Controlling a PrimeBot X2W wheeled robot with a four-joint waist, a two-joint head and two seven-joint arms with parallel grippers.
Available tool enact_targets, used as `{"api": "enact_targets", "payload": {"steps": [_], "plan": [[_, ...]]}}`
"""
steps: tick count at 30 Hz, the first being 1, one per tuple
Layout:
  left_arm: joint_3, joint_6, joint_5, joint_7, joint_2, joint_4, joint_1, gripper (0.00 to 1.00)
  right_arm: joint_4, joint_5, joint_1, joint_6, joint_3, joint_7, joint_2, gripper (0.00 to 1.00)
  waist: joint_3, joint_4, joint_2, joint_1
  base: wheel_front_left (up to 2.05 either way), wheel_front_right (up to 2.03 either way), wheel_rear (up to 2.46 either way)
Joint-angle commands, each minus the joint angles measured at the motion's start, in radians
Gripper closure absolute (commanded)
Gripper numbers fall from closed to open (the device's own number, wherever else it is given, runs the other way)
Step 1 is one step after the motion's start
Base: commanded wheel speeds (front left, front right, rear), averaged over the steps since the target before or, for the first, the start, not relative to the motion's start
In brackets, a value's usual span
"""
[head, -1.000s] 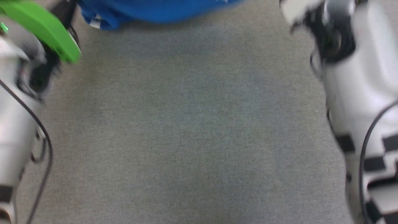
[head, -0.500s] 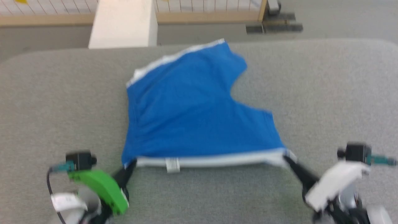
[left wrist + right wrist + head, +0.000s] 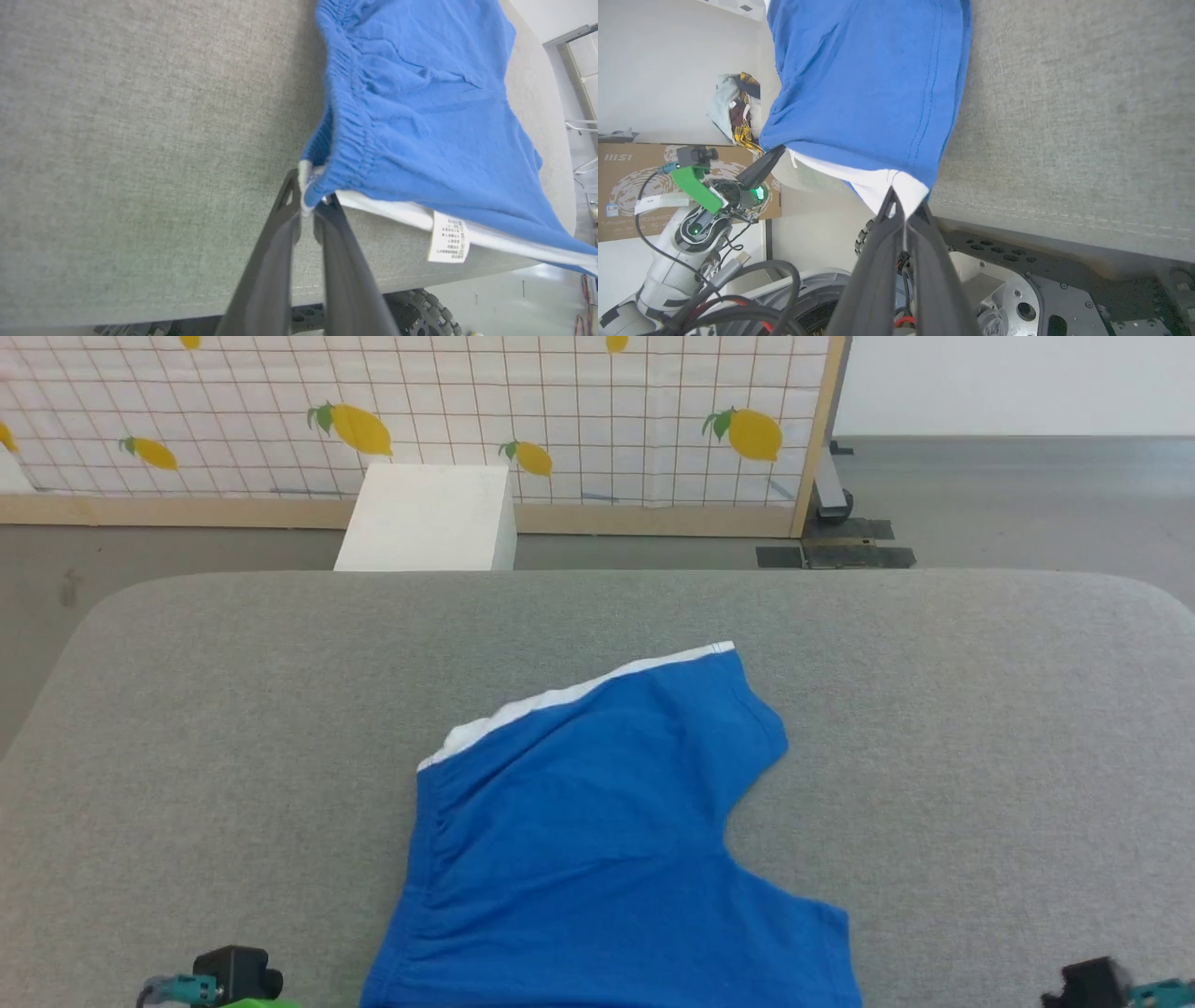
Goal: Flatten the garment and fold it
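Observation:
The garment (image 3: 597, 840) is royal blue and lies spread on the grey table (image 3: 233, 709), its far white band (image 3: 579, 695) toward the wall and its near edge running off the bottom of the head view. In the left wrist view my left gripper (image 3: 308, 205) is shut on the near-left corner of the garment (image 3: 420, 116), beside the white care label (image 3: 448, 235). My right gripper (image 3: 903, 210) is shut on the white near-right corner of the garment (image 3: 868, 84). Both held corners hang above the table near its front edge.
A white block (image 3: 429, 518) and a lemon-print screen (image 3: 420, 420) stand beyond the table's far edge. The right wrist view also has my left gripper (image 3: 761, 168), a heap of clothes (image 3: 733, 109), a cardboard box (image 3: 626, 186) and the robot's base (image 3: 1017, 289).
The head camera has swung up from the near table to the far edge and the screen. Both grippers have kept their hold on the garment's near band.

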Motion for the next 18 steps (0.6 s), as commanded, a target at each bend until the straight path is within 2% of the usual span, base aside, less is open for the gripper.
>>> {"api": "enact_targets", "payload": {"steps": [1, 5, 10, 18], "plan": [[0.023, 0.016, -0.022, 0.0, 0.023, -0.013, 0.015, 1.0, -0.025, 0.008, -0.01, -0.002, -0.021, -0.005, -0.006, 1.0, 0.002, -0.002, 0.0, 0.0001, 0.0, 0.0, 0.0], [0.042, 0.023, -0.044, 0.037, 0.047, -0.079, -0.009, 1.0, -0.058, -0.054, -0.111, -0.002, -0.025, -0.011, -0.006, 1.0, 0.022, -0.012, 0.0, 0.0001, 0.0, 0.0, 0.0], [0.057, 0.009, -0.029, 0.088, 0.071, -0.099, -0.125, 1.0, -0.013, -0.172, -0.338, -0.002, -0.006, -0.027, -0.006, 1.0, 0.091, -0.019, 0.0, 0.0001, 0.0, 0.0, 0.0], [0.085, -0.059, -0.036, 0.163, 0.057, 0.01, -0.35, 1.0, 0.24, -0.33, -0.726, -0.002, 0.049, -0.092, -0.006, 1.0, 0.245, -0.005, 0.0, 0.0001, 0.0, 0.0, 0.0]]}}
